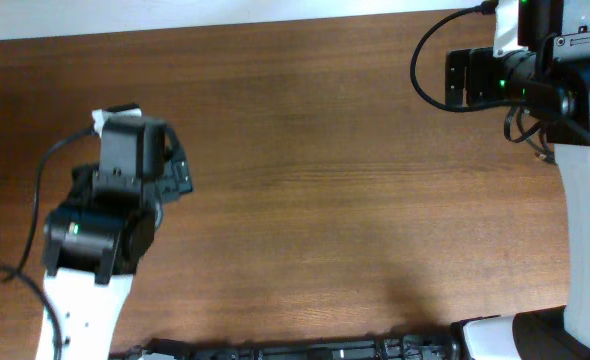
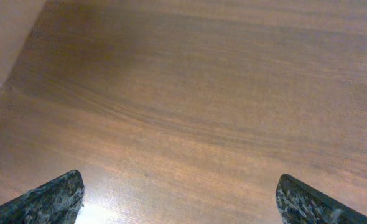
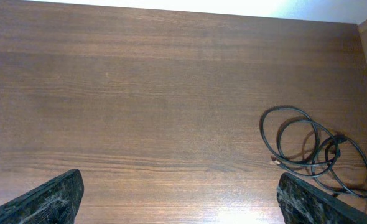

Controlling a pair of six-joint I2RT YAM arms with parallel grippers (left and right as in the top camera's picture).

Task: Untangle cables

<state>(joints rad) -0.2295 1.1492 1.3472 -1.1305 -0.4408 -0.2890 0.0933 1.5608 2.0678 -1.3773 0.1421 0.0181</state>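
- The cables [image 3: 314,144] are lying in a small pile of loops at the lower right of the right wrist view, on the brown table [image 3: 140,93].
- In the overhead view they are mostly hiding under the right arm at the upper right, so only a little bit may be showing there.
- The right gripper [image 3: 180,199] is standing wide apart and holding nothing. The cables are sitting off to its right, not between its fingers.
- The left gripper [image 2: 180,199] is also standing wide apart and holding nothing, over bare wood at the left of the overhead view.
- What could go wrong: the loops are crossing each other, so grabbing 2 strands at once could be pulling the knot tighter.
- The pile is lying close to the table's right edge, so a push could be sliding it off.
- The middle of the table is looking like open room for spreading the cables.
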